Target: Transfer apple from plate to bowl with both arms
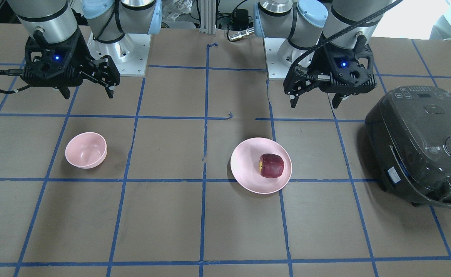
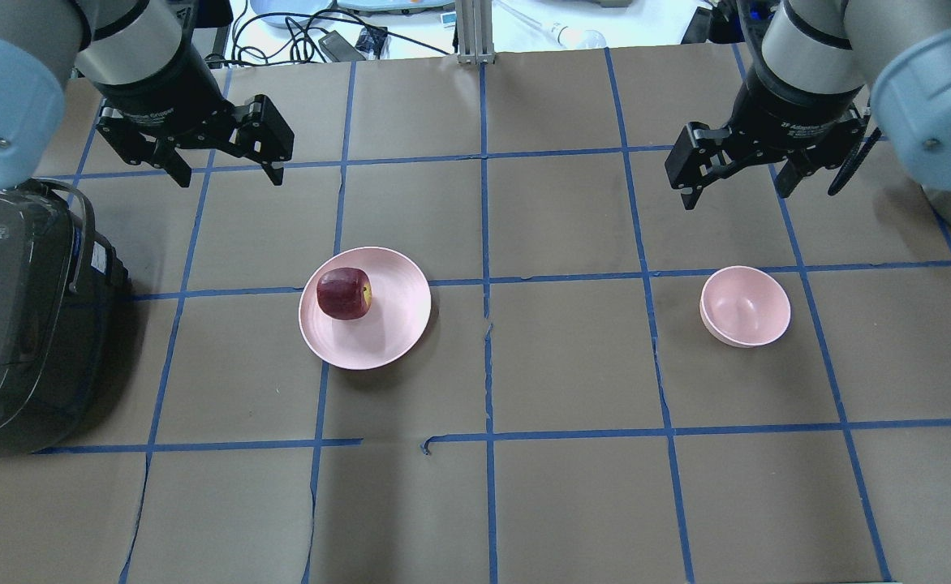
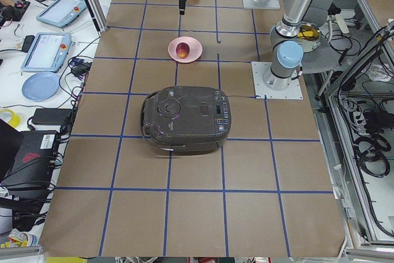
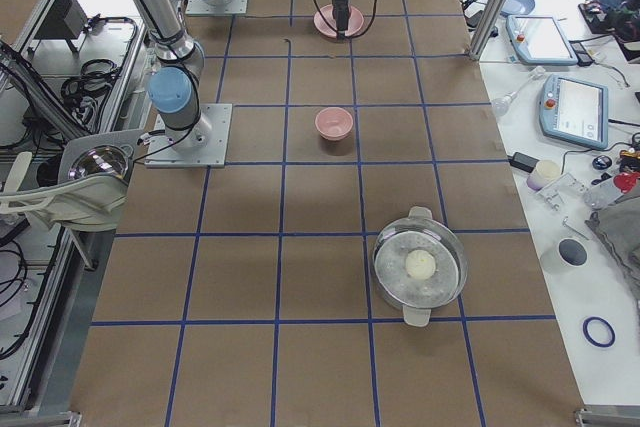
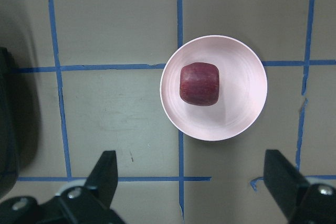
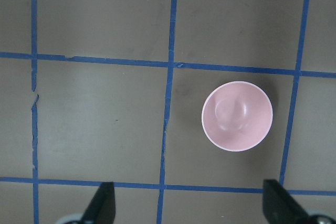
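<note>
The dark red apple (image 1: 271,165) lies on the pale pink plate (image 1: 248,161); they also show in the overhead view, apple (image 2: 344,294) on plate (image 2: 386,316). My left gripper (image 2: 230,178) hangs open and empty above the table, behind the plate; its wrist view looks down on the apple (image 5: 199,84) between the open fingers (image 5: 105,171). The pink bowl (image 2: 745,306) stands empty on the other side. My right gripper (image 2: 735,195) hangs open and empty behind it, and the bowl (image 6: 237,116) shows in its wrist view.
A dark grey rice cooker (image 2: 13,308) stands on the table on my left, close to the plate. A steel pot (image 4: 420,267) with a white ball in it stands towards the far right end. Blue tape lines grid the brown table (image 2: 565,365).
</note>
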Robot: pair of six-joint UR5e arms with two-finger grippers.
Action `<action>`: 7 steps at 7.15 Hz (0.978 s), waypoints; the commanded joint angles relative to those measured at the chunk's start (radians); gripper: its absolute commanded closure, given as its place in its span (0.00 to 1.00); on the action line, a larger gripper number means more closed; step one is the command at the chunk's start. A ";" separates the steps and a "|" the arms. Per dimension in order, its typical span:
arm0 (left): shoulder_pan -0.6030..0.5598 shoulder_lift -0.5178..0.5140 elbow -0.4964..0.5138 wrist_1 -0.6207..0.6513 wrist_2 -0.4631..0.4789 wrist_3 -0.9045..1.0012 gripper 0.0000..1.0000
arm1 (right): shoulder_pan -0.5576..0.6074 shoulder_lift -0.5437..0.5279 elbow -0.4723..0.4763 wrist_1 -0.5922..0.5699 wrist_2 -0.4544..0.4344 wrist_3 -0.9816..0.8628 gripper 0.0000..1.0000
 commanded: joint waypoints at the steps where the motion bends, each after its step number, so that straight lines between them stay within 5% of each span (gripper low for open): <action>1: 0.000 -0.003 0.000 0.000 -0.001 0.000 0.00 | 0.002 -0.001 0.000 0.001 0.000 -0.001 0.00; 5: 0.000 -0.006 -0.004 0.002 -0.003 -0.002 0.00 | 0.000 0.002 -0.002 -0.004 -0.010 0.000 0.00; 7: 0.000 -0.078 -0.049 0.116 -0.012 -0.005 0.00 | -0.041 0.022 0.000 -0.015 -0.015 -0.021 0.00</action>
